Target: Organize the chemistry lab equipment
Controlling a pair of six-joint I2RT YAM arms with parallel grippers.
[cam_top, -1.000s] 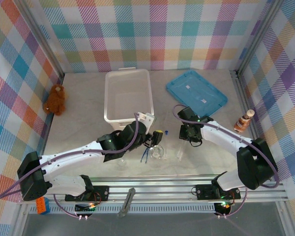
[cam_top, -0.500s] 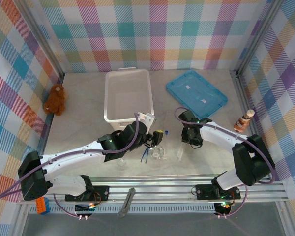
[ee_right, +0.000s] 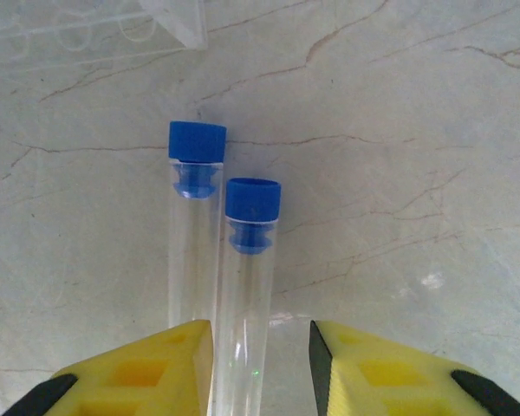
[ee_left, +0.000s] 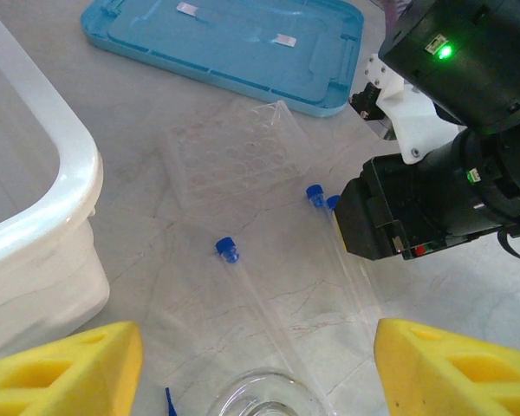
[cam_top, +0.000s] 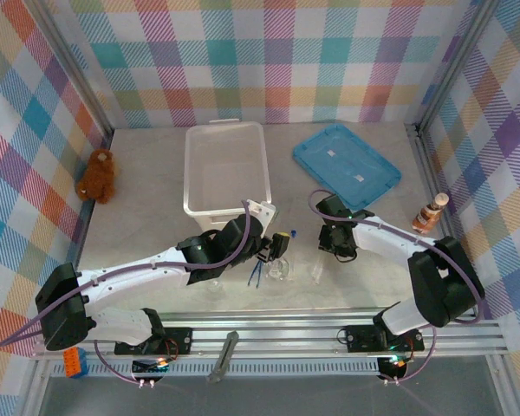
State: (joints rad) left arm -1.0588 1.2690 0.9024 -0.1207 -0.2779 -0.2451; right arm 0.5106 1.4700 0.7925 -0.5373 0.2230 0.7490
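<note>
- While both arms reach over the table's near side, the left gripper (ee_left: 258, 338) hangs spread wide above a glass beaker (ee_left: 264, 397), apparently lined up to take it.
- Just beyond, the right gripper (ee_right: 262, 342) straddles one of two blue-capped tubes (ee_right: 247, 286) lying side by side on the table, jaws narrowly apart, not yet pinching.
- Farther back, the white bin (cam_top: 221, 211) stands uncovered, its blue lid (cam_top: 347, 165) set aside, likely awaiting the glassware.

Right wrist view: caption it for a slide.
Right gripper straddles one of two blue-capped tubes lying side by side on the marble table.
</note>
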